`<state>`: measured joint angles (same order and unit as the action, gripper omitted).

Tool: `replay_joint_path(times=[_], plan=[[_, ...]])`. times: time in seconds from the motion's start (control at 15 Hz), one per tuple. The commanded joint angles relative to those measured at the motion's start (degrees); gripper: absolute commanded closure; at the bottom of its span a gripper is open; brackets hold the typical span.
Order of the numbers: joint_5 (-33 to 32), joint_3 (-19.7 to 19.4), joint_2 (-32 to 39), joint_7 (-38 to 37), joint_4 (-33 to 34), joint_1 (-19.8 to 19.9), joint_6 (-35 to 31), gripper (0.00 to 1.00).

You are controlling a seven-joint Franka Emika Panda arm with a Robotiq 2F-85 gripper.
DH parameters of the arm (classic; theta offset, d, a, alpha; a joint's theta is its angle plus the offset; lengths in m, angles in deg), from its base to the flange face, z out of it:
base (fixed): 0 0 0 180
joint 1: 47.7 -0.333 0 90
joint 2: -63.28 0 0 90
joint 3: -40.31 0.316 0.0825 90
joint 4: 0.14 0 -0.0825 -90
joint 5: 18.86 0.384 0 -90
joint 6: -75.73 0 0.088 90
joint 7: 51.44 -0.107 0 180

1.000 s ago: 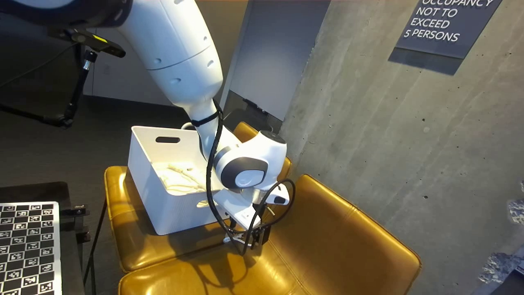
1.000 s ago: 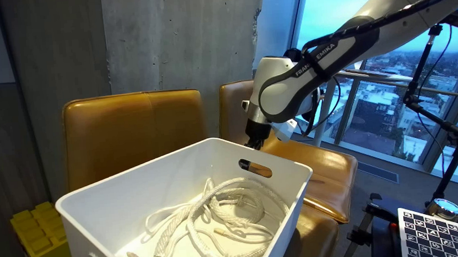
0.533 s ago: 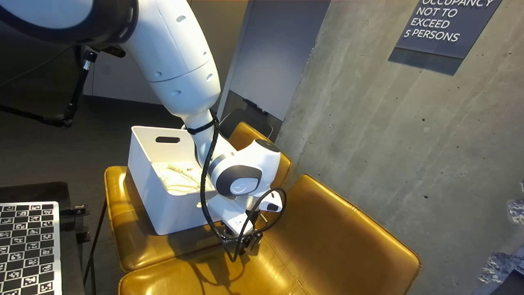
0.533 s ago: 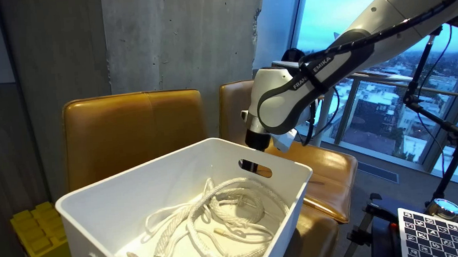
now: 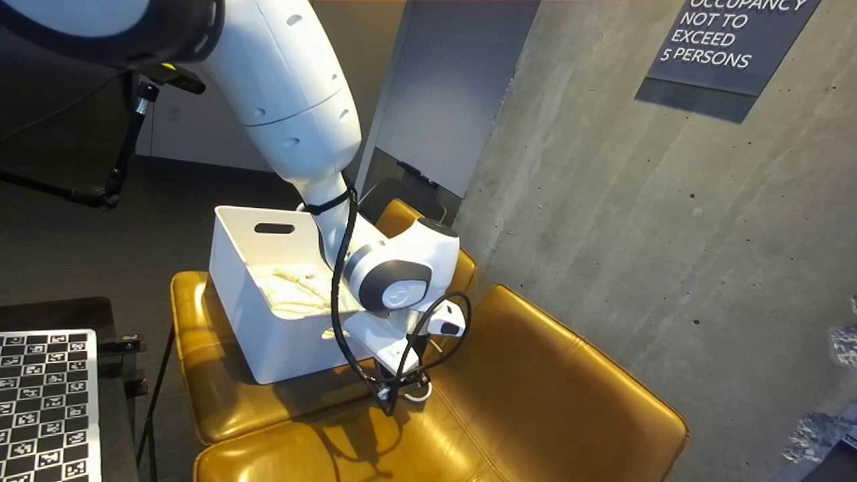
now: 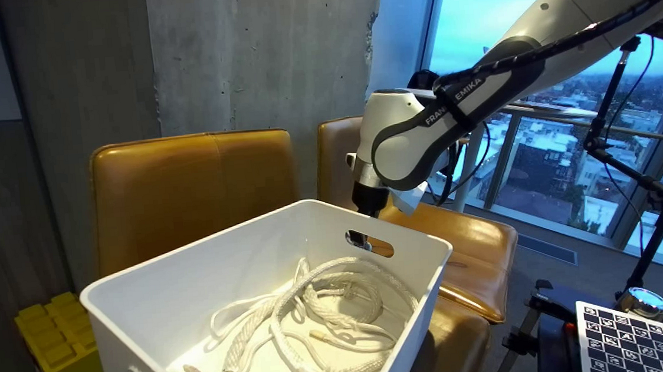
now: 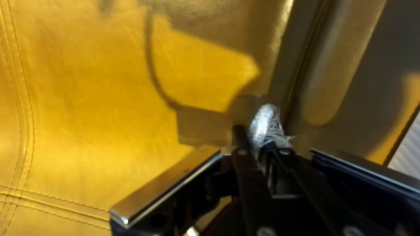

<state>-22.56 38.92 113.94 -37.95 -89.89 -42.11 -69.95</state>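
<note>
White rope [image 7: 266,123] is pinched between the tips of the claw [image 7: 257,141], which is nearly closed with just the rope in the gap; both are over one tan chair [image 5: 268,455], by the join between two seats (can't tell if the rope touches the seat); white box [image 5: 301,351] stands just beside, on the next chair [image 5: 214,375]; pale cords [image 6: 252,327] lie coiled inside it; black cable runs down the arm [image 5: 304,124] towards the claw.
</note>
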Motion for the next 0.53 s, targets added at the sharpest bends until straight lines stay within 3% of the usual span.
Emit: replay_joint_path(times=[0.0, 0.47], plan=[[-1.5, -0.4, -1.4, -1.9, -0.6, -1.4, 1.3, 1.00], [-5.2, -2.2, -12.9, -4.9, -3.0, -5.9, 5.5, 0.99]])
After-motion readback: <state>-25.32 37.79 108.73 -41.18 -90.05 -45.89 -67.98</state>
